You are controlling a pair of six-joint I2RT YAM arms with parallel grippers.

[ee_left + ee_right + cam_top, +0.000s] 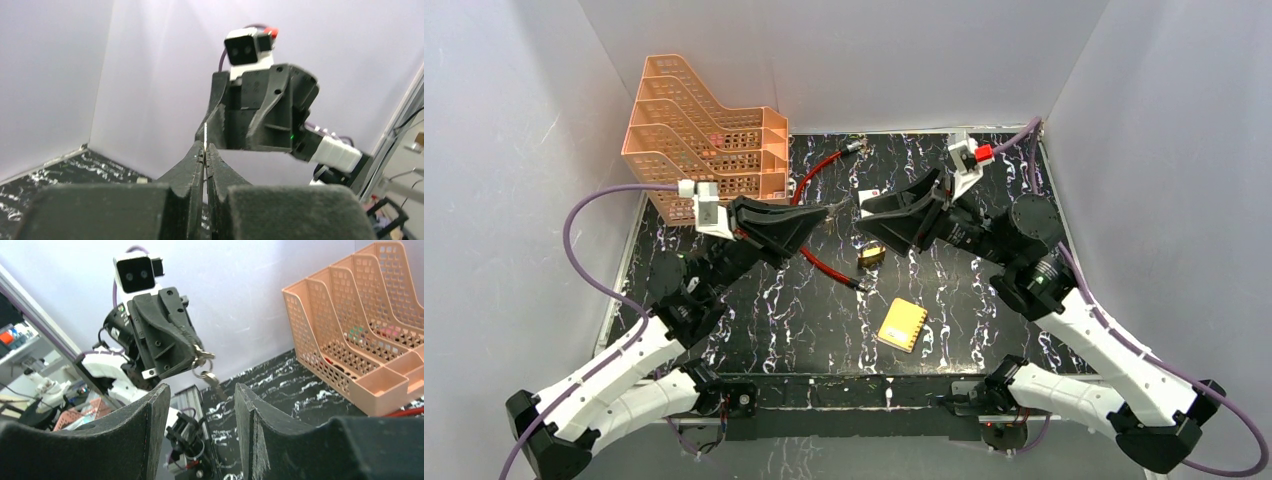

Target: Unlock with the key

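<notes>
My left gripper (829, 215) is shut on the key (205, 134), a thin metal blade that sticks up edge-on from between its fingertips. In the right wrist view the left gripper (198, 353) holds the key (202, 357) in the air, and a small ring with a second key (212, 380) hangs below it. My right gripper (862, 207) is open and empty (200, 390). It faces the left gripper from close by, above the table. The brass padlock (871, 256) lies on the table below the two grippers, touched by neither.
A red cable loop (817, 170) lies behind and left of the padlock. An orange file tray (709, 135) stands at the back left and shows in the right wrist view (360, 335). A yellow flat block (903, 323) lies near the front. White walls enclose the black marbled table (984, 300).
</notes>
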